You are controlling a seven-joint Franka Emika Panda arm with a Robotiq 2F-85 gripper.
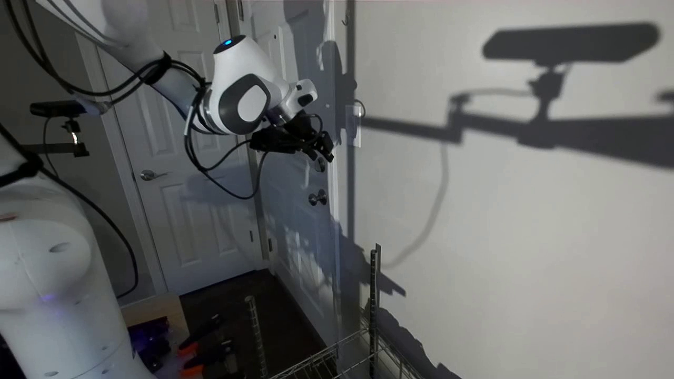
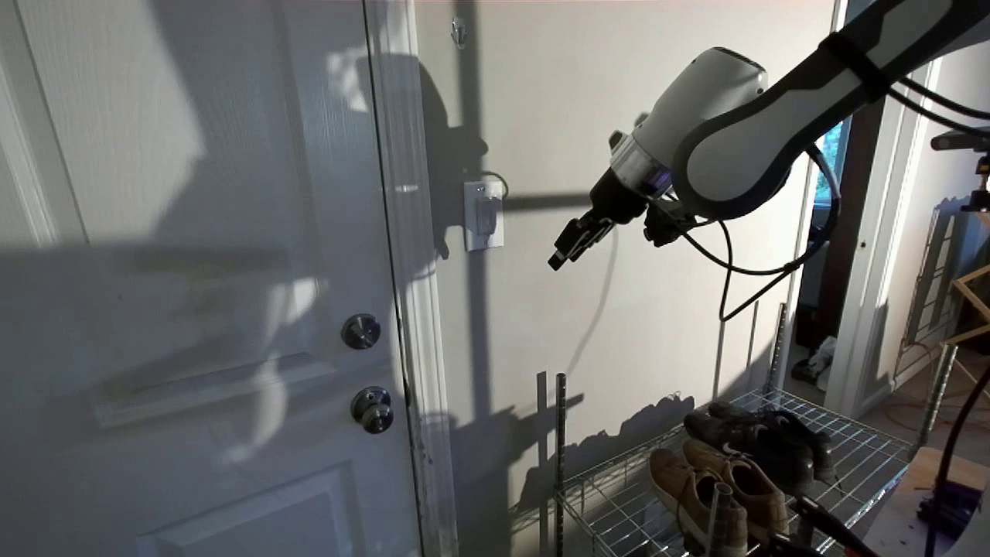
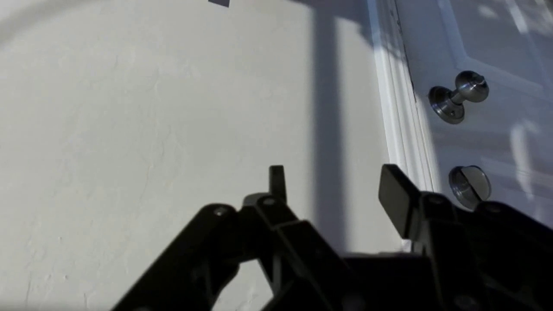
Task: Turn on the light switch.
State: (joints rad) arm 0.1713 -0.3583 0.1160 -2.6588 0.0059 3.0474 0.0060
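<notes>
Plainly, the light switch [image 2: 484, 215] sits upright on the wall [image 2: 534, 333], a pale rectangular plate. Long axis vertical, roughly parallel to the white door frame [image 2: 421, 325] just left of it in both exterior views. Face points out from the wall into the room. A raised part runs lengthwise down the plate; which way it is set, cannot tell. Thin dark loop [image 2: 506, 186] arcs by the top corner of the switch, wire or shadow unclear.

The end effector [image 3: 332, 172] has its fingers [image 3: 277, 183] spread, a wide gap between them filled by wall in the wrist view. In an exterior view the fingertips [image 2: 556, 261] lie right of the switch, aimed down and leftward; in both exterior views they stand apart from it. Depth to the wall, cannot judge. Robot arm [image 2: 735, 158] comes in from upper right of the switch there; its shadow [image 2: 456, 147] spreads around the switch.

Left of the switch, past the frame: door [image 2: 216, 193], its deadbolt [image 2: 360, 331] lower than the switch, knob [image 2: 377, 414] lower again. Hook [image 2: 459, 32] well above the switch. Brown shoes [image 2: 681, 487] and black shoes [image 2: 758, 449] low down, right of the switch, side by side.
</notes>
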